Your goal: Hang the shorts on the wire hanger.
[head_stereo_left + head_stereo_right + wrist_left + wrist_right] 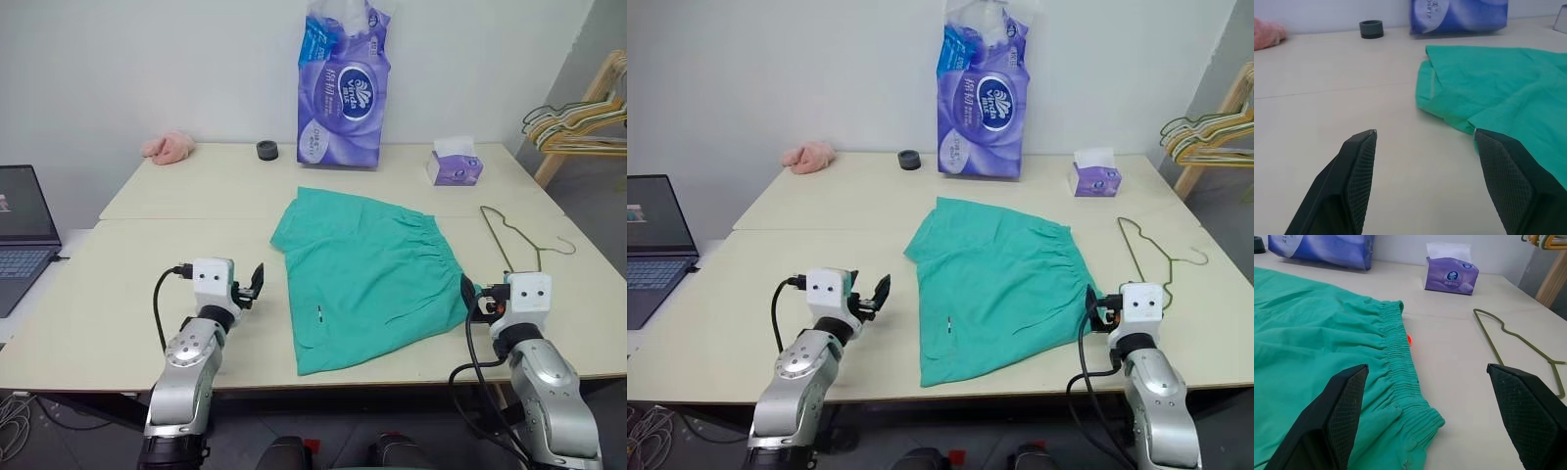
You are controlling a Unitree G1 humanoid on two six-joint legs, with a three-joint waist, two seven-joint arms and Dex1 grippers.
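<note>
While the shorts (367,274) are lying flat mid-table (118,323), the wire hanger (514,240) is resting just right of them. Both grippers, left (250,284) and right (473,299), are hovering with jaws apart, flanking the shorts; tissue box (455,163) and tissue pack (343,83) are sitting behind.

Left gripper (1422,139) open, fingers (1359,161) wide apart above pale table (1327,98), holding nothing. Shorts (1498,88) flat on table beyond, one finger overlapping their near edge. Farther back: dark ring (1371,29), purple pack (1459,14), pink cloth (1266,33) at the edge.
</note>
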